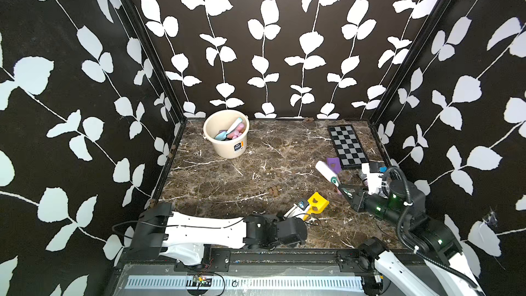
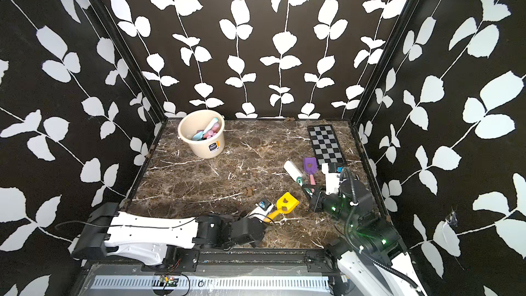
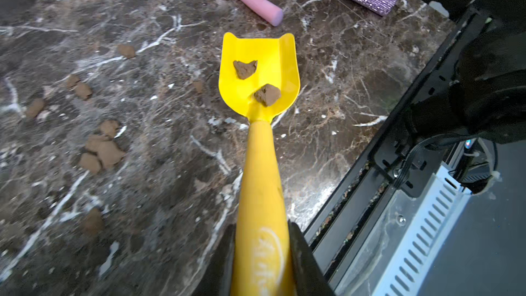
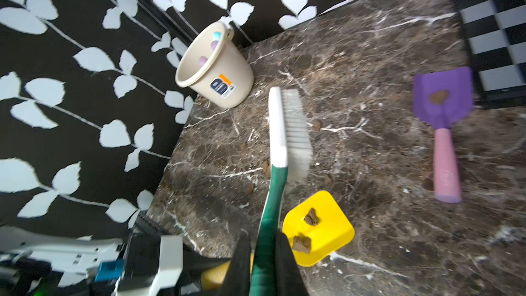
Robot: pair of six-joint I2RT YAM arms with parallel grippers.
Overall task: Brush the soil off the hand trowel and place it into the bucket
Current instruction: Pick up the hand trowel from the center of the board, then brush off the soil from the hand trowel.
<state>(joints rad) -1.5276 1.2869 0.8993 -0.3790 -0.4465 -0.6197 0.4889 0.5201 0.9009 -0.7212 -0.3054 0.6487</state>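
We see a brown marble counter point(image 1: 227, 183) inside black leaf-print walls point(image 1: 85, 81). The left fingers point(image 3: 300, 254) are closed tight on the handle of a yellow trowel point(image 3: 259, 75), which is held near the counter's front edge, right of the middle. Two clumps of soil point(image 3: 244, 69) sit on its blade. The right fingers point(image 4: 287, 266) are clamped on the green handle of a white brush point(image 4: 287, 132). Its head hangs just behind the yellow blade, toward the back edge, not touching it. The bucket point(image 1: 226, 149) stands upright near the back left corner, well apart from both, with pastel tools point(image 1: 232, 132) inside. A purple trowel point(image 4: 442, 101) with a pink handle lies near the right edge, one clump on its blade, just in front of a checkered mat point(image 1: 345, 146). More soil lies scattered across the middle of the counter.
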